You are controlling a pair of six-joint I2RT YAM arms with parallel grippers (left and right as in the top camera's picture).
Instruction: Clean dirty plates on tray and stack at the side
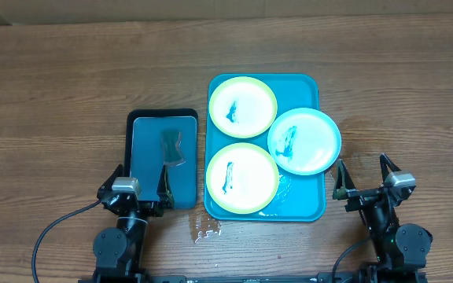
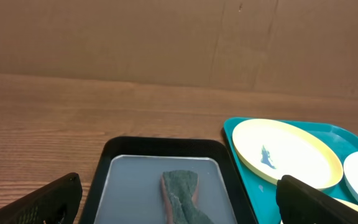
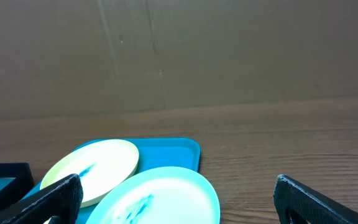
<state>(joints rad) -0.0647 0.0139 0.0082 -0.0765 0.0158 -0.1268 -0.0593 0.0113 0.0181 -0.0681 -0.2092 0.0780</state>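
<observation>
Listing, seen from overhead:

- Teal-blue tray (image 1: 301, 203): middle of the wooden table (image 1: 53, 94), long side running away from the arms. Some wet film on its bare near right corner.
- Far yellow-green plate (image 1: 243, 107): in the tray's far left corner, flat, with a dark teal smear left of centre.
- Near yellow-green plate (image 1: 242, 178): near left part of the tray, flat, smeared left of centre; its left edge reaches the tray's rim.
- Light blue plate (image 1: 304, 141): right side of the tray, between the other two in depth, overhanging the right rim; a teal smear on its left half. All three plates lie close together, unstacked.
- Black tray (image 1: 130, 157): just left of the teal tray, grey-blue inside, holding a dark waisted sponge (image 1: 171, 148).
- Wet patch (image 1: 207, 228): on the table at the teal tray's near left corner.
- Left gripper (image 1: 141, 181): at the black tray's near end, fingers spread wide, nothing between them.
- Right gripper (image 1: 363, 177): on the near right, beside the teal tray's right edge, fingers likewise apart and holding nothing.
- Cardboard wall (image 3: 229, 50): behind the table, in both wrist views.
</observation>
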